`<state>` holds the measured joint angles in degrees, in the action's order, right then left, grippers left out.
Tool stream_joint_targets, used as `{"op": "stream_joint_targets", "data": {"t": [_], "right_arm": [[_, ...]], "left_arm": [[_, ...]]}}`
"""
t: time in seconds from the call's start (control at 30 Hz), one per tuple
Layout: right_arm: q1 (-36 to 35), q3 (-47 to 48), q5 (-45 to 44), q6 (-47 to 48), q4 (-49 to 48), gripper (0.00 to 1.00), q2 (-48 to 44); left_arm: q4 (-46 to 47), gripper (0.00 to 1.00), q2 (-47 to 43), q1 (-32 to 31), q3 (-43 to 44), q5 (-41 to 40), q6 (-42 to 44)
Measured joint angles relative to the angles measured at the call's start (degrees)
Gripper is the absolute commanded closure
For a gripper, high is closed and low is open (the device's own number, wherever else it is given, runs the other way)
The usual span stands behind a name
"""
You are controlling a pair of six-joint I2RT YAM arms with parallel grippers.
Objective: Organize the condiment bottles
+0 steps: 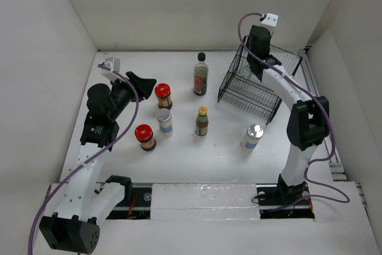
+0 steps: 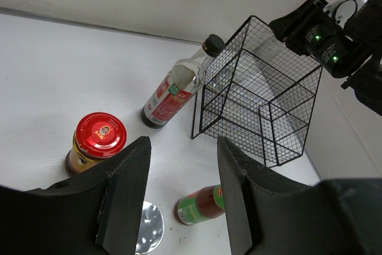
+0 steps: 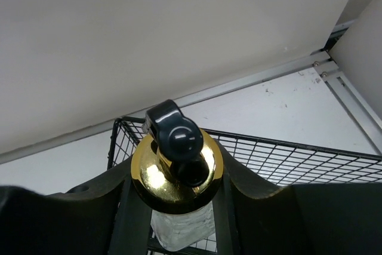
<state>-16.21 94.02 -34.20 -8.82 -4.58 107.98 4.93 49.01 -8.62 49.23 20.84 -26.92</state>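
My right gripper [image 1: 257, 39] hangs over the black wire basket [image 1: 239, 88]. In the right wrist view it [image 3: 177, 207] is shut on a clear bottle with a gold top and black stopper [image 3: 176, 168], held above the basket's rim [image 3: 286, 153]. My left gripper [image 1: 141, 84] is open and empty, just left of a red-lidded jar [image 1: 163, 95]. A second red-lidded jar [image 1: 144, 137], a silver-capped white jar [image 1: 164, 122], a yellow-capped green bottle [image 1: 202, 120], a black-capped dark bottle [image 1: 201, 74] and another silver-capped jar [image 1: 253, 137] stand on the table.
In the left wrist view the open fingers [image 2: 125, 189] frame the green bottle [image 2: 200, 205], with the red-lidded jar [image 2: 95, 141] to the left and the dark bottle [image 2: 176, 85] and basket [image 2: 256, 94] beyond. White walls enclose the table on three sides.
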Motion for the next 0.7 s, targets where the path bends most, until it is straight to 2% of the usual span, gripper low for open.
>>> {"op": "stream_joint_targets", "data": {"t": [0.13,0.17,0.2,0.33,0.43,0.57,0.7], "right_arm": [[0.00,0.00,-0.44,-1.44,0.00,0.84,0.28],[0.04,0.00,-0.50,-2.01,0.02,0.78,0.28],[0.04,0.00,-0.55,-2.38,0.02,0.63,0.31],[0.04,0.00,-0.59,-3.74,-0.24,0.41,0.31],[0.13,0.00,-0.50,-4.48,-1.07,0.33,-0.15],[0.35,0.00,0.24,-4.87,-1.01,0.27,-2.25],[0.83,-0.11,2.69,-4.22,-0.96,0.31,-7.65]], "left_arm": [[0.00,0.56,0.00,0.00,0.00,0.00,0.00],[0.02,0.56,0.00,0.00,0.00,0.02,0.00],[0.00,0.56,0.00,0.00,0.00,0.02,0.00],[0.02,0.56,0.13,0.00,0.00,0.02,0.00],[0.02,0.56,0.39,0.00,0.00,0.02,0.00],[0.02,0.56,0.61,0.00,0.00,0.02,0.00],[0.02,0.56,0.66,0.00,0.00,0.02,0.00]]}}
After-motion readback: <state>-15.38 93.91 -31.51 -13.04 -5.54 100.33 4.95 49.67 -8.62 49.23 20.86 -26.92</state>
